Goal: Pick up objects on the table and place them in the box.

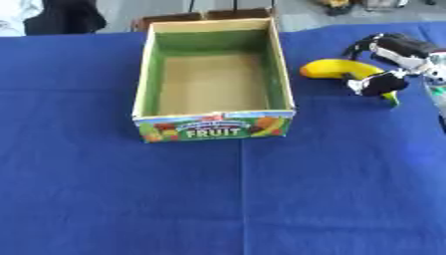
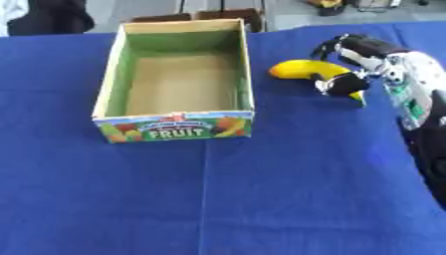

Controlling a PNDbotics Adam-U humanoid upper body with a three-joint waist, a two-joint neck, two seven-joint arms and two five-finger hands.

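A yellow banana (image 1: 335, 68) lies on the blue tablecloth just right of the box. My right hand (image 2: 357, 60) reaches in from the right edge and sits over the banana's right half, fingers curled above it and thumb (image 1: 376, 84) wrapped across its near end. The open cardboard box (image 1: 283, 74), green inside with a bare brown floor and "FRUIT" printed on its front wall, stands at the upper middle of the table and holds nothing. My left hand shows in neither view.
The blue cloth (image 1: 218, 199) covers the whole table, with a crease running across it and one down the middle. Beyond the far edge stand dark chairs (image 1: 209, 15) and a dark bag (image 1: 65, 17).
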